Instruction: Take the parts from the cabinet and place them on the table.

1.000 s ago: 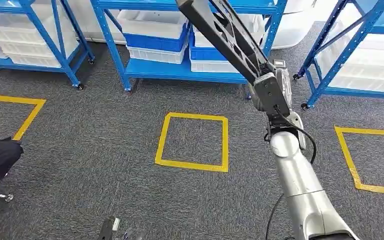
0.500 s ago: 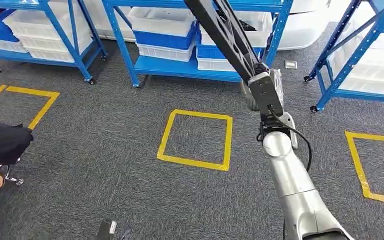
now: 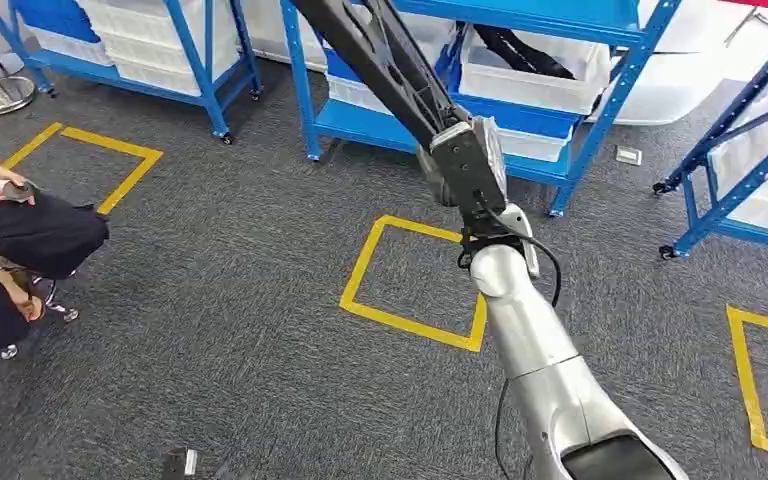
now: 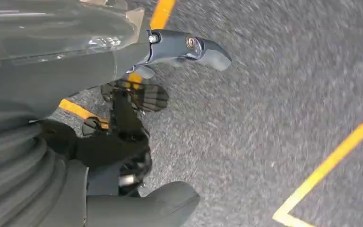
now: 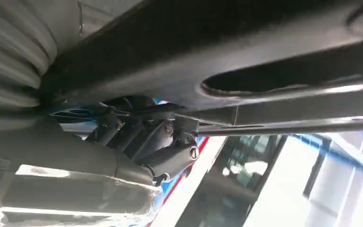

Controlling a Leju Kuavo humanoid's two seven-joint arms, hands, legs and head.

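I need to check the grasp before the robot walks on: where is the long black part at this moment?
In the head view, the long black part is right of centre, held up by the right hand; it slants up and leftward in front of the blue shelving.

Storeroom floor, blue racks, yellow floor marks.

Grey carpet (image 3: 230, 300) runs across the whole floor. Yellow tape square (image 3: 415, 283) in the middle; another (image 3: 90, 165) to the left; part of a third (image 3: 760, 385) at the right edge. Blue shelving (image 3: 480, 75) on castors along the far side, holding white bins (image 3: 525, 70) and blue bins (image 3: 55, 15). A second rack (image 3: 730, 165) at right. Seated person (image 3: 10, 250) at the left edge. Chrome stand base (image 3: 2, 95) far left.
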